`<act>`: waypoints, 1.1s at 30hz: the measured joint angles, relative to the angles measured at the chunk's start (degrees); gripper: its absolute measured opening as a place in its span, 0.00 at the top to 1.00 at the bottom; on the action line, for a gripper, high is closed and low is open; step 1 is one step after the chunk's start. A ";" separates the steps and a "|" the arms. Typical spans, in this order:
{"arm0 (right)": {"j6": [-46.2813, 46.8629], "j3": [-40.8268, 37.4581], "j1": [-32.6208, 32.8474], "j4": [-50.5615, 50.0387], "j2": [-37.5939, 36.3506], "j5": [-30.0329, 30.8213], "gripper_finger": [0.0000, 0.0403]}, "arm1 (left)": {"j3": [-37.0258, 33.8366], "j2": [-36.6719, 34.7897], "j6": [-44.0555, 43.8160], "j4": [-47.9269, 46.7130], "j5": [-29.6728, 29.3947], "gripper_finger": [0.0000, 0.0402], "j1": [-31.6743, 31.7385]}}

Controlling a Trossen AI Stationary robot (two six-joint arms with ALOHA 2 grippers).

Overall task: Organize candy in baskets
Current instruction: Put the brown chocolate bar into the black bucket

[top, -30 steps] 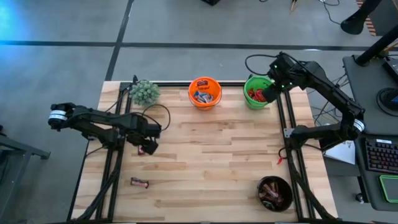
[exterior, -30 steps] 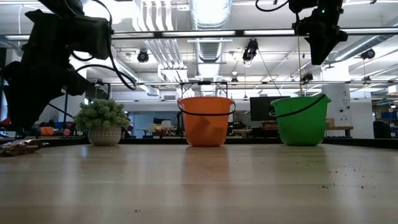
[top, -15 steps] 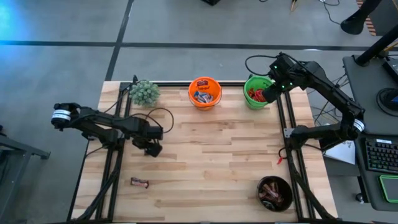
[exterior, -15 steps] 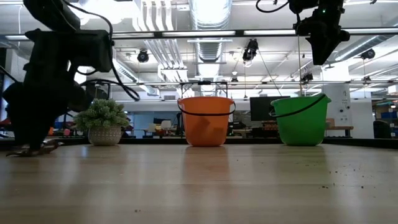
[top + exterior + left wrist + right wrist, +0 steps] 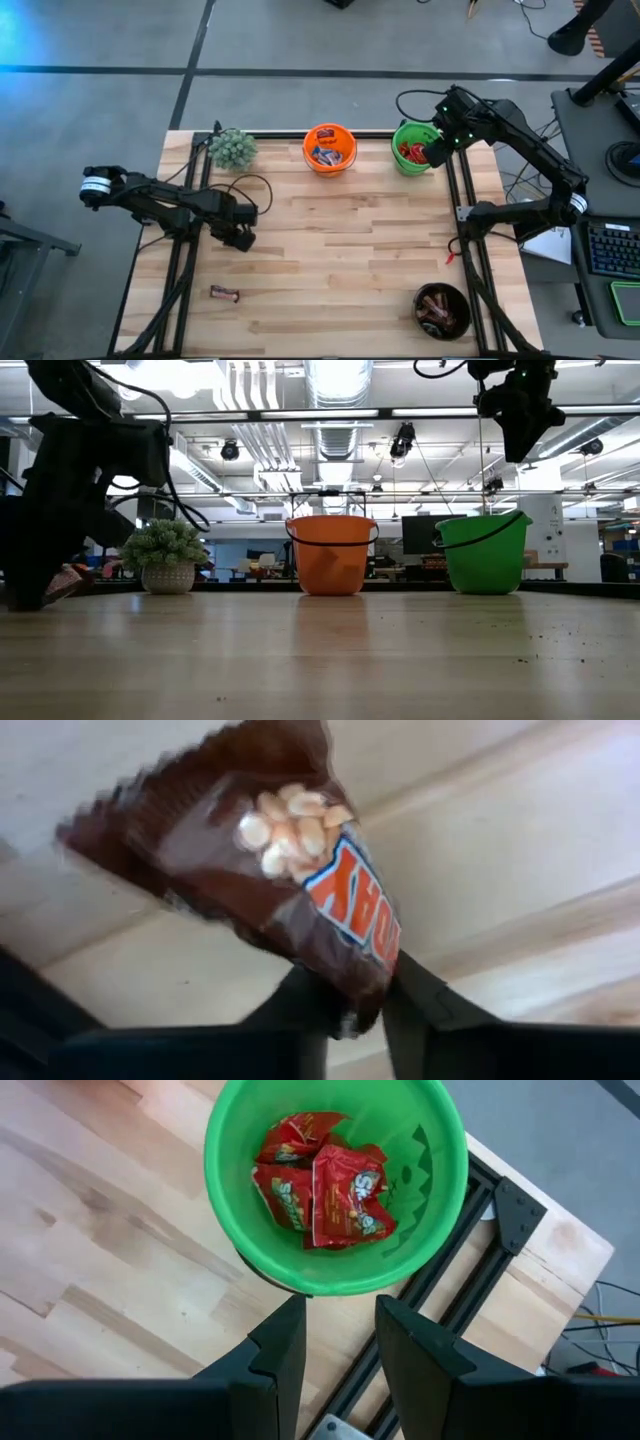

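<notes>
The left gripper (image 5: pixel 240 238) is low over the left part of the wooden table (image 5: pixel 340 260). Its two fingers (image 5: pixel 420 995) are closed on the end of a dark brown candy packet (image 5: pixel 270 860), and the packet sticks out in front of them above the wood. In the low view the gripper is at the far left of the picture and a small reddish-brown piece of the packet (image 5: pixel 68 580) shows beside it, a little above the table surface.

The right gripper (image 5: pixel 432 152) hangs above the green pail (image 5: pixel 411 148) at the far right corner of the table. Its fingers (image 5: pixel 285 1342) stand partly apart and there is nothing between them. In the green pail lie several red candies (image 5: pixel 325 1192).

The orange pail (image 5: pixel 329 147) stands at the far edge, near the middle, to the left of the green pail, and it holds light blue-and-white candies (image 5: pixel 327 153). The black bowl (image 5: pixel 442 310) is at the near right corner and has dark brown candies (image 5: pixel 436 308) in it. One more candy bar (image 5: pixel 224 293) lies alone on the table at the near left, apart from the left gripper. A small fuzzy plant (image 5: pixel 232 148) stands at the far left corner.
</notes>
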 joint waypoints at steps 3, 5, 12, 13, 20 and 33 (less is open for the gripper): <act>-0.16 0.00 0.00 0.12 0.02 0.04 0.72 | 1.23 -0.02 1.21 0.02 0.48 0.96 -0.07; -0.65 0.00 0.00 0.12 0.07 0.06 0.72 | 1.79 -0.13 1.43 -0.34 1.89 0.95 -0.07; -3.76 0.00 -0.02 0.24 0.17 -1.66 0.72 | 5.59 -0.20 3.01 -0.26 3.24 0.99 -0.07; -4.29 0.00 -0.02 0.36 0.17 -3.33 0.72 | 6.47 -0.20 3.86 -0.26 2.95 0.99 -0.07; -8.36 0.00 -0.02 4.39 0.15 -22.81 0.72 | 13.59 -0.24 10.44 0.14 1.57 0.99 -0.07; -9.29 0.00 0.35 18.12 0.80 -49.48 0.72 | 29.65 -0.26 24.18 1.16 -6.52 0.99 1.36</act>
